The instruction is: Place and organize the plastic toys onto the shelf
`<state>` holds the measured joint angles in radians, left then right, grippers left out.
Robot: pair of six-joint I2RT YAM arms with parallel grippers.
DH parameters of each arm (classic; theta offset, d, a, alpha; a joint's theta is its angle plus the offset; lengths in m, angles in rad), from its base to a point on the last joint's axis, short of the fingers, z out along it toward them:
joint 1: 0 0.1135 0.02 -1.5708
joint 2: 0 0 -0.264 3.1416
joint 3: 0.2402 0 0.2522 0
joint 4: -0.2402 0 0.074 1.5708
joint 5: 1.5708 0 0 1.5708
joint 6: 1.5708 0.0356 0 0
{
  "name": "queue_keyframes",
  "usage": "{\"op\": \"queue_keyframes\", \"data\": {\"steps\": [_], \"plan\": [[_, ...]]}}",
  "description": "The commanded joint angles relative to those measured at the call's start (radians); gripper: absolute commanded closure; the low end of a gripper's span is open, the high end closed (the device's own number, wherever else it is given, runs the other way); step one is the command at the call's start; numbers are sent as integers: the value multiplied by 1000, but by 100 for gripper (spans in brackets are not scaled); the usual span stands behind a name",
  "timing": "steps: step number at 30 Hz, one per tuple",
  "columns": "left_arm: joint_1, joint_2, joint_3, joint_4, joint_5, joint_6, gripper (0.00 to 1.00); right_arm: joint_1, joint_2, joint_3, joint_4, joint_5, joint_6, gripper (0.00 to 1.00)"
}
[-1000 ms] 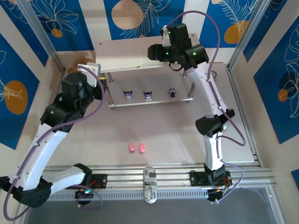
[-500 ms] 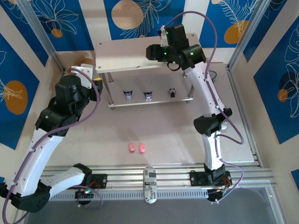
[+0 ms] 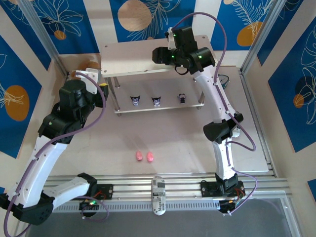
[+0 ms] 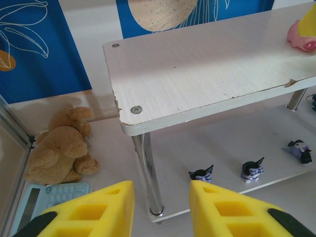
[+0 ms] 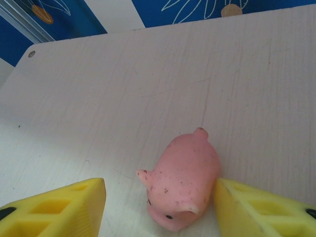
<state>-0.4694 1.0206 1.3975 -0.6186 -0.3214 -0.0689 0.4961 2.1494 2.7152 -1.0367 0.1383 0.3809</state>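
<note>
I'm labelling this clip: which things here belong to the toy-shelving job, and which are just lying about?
Job: shelf; pig on its top board; two pigs on the table; three dark figurines on its lower board.
Lying about: teddy bear; teal device.

The left arm (image 3: 42, 158) is bending up the left side of the overhead frame, its left gripper (image 4: 162, 197) holding its yellow fingers (image 4: 98, 210) parted. The right arm (image 3: 215, 91) is stretching to upper centre, the right gripper (image 5: 158, 197) likewise gaping.
</note>
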Motion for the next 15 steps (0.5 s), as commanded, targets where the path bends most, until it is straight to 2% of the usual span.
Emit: {"op": "queue_keyframes", "data": {"steps": [1,7,12,15], "plan": [[15,-25,-12,3,11,9,64,-9,14,35,35,-51,13,40],[17,-29,-10,-3,11,11,64,-11,21,36,53,-102,22,40],[17,-29,-8,-9,16,11,63,-12,14,39,58,-68,14,38],[17,-26,-12,-16,46,3,60,-7,-5,39,83,-37,-4,36]]}}
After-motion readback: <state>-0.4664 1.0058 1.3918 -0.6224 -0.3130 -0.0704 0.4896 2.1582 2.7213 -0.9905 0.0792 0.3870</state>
